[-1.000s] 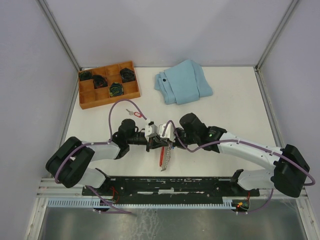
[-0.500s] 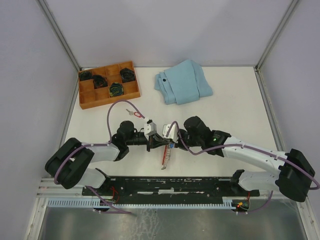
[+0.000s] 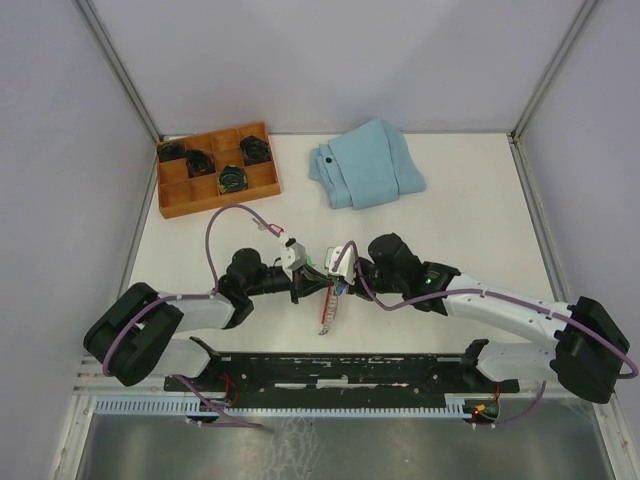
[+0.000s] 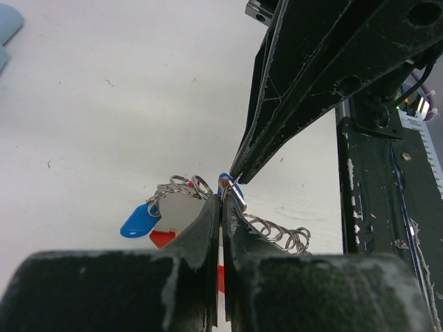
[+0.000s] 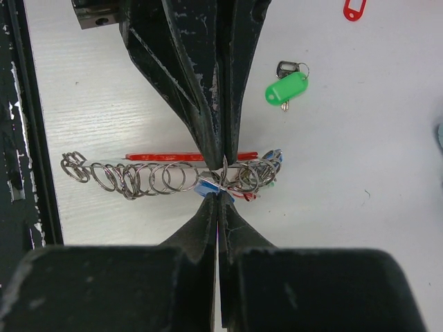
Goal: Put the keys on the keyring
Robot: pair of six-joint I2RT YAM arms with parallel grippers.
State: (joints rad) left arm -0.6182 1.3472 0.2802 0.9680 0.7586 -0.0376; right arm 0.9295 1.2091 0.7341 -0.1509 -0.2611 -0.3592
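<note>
Since the keyring (image 3: 325,315) has barely moved over the last second, with its free end only creeping slightly away from the arm bases, read this as fine adjustment and not a transfer. It sits mid-table between the two arms. Its far end is held, and the red strip and loop row trail back toward the bases. You can't tell from these views whether that tail rests on the table (image 3: 450,220).

What did change: the left wrist shifted and turned a little. The pinch point stayed put.

Left gripper (image 4: 221,201): fingers closed, tips on the loop row at the crowded end, apparently clamping a loop. Right gripper (image 5: 218,198): fingers also closed, tips meeting the left's head-on. They're nipping a blue-tagged key (image 5: 206,187) right at the loops. Whether its ring is already threaded is too small to see.

A separate blue tag (image 4: 138,220) hangs in the cluster at that end, so you likely have at least one key on.

My read: you're mid-threading on this key and nothing has been released.

Still loose on the table are a green-tagged key (image 5: 286,88) just beyond the ring and a red tag (image 5: 354,8) farther out. There's work left after this one.
</note>
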